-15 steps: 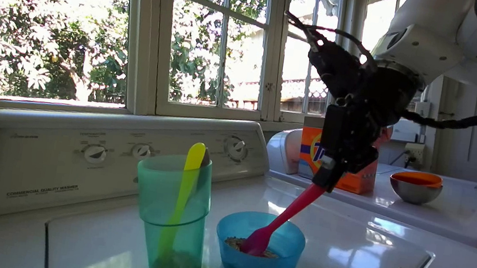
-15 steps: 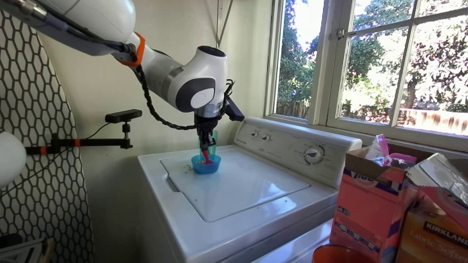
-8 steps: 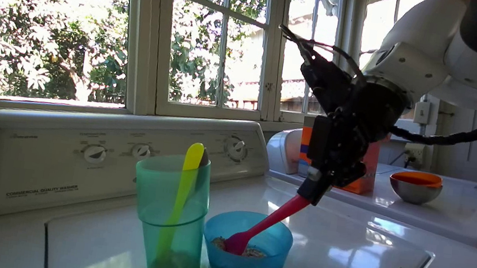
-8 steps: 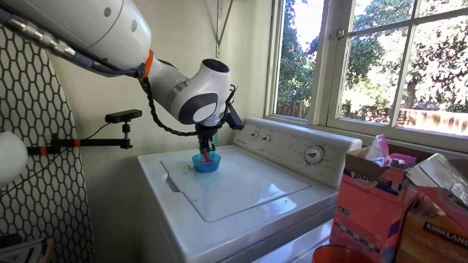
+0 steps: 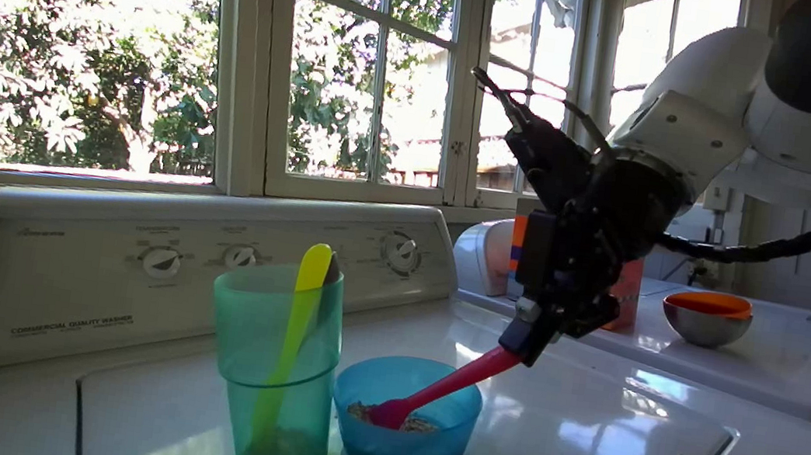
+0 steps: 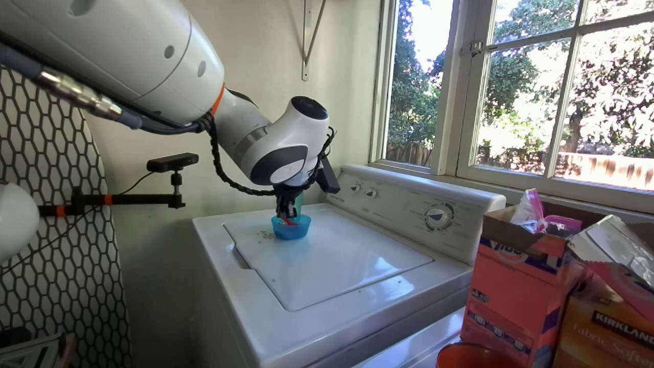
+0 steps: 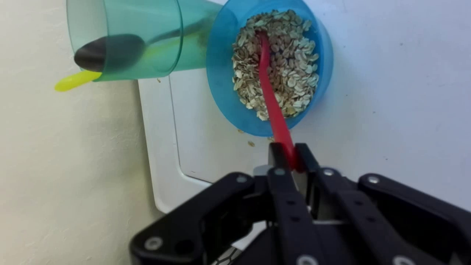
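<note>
My gripper [image 7: 288, 150] is shut on the handle of a red-pink spoon [image 7: 271, 101], one finger on each side. The spoon slants down into a blue bowl [image 5: 401, 454], and its head is partly buried in rolled oats [image 7: 296, 79]. Right beside the bowl stands a translucent green cup [image 5: 235, 330], holding a yellow utensil [image 5: 312, 270] and a dark spoon [image 7: 92, 53]. Some oats show at the cup's bottom. In an exterior view, the gripper [image 6: 287, 210] hangs just over the bowl [image 6: 291, 231], and the cup is mostly hidden behind.
Everything stands on a white washer lid [image 6: 332, 260], with loose oats [image 6: 265, 235] scattered near the bowl. The control panel [image 5: 211, 272] rises behind. An orange-lined metal bowl [image 5: 706, 322] and detergent boxes [image 6: 516, 296] sit on the neighbouring machine.
My gripper has come down, and the spoon lies at a flatter slant. The blue bowl has slid toward the cup, and the cup has shifted slightly the same way. The grip stays shut.
</note>
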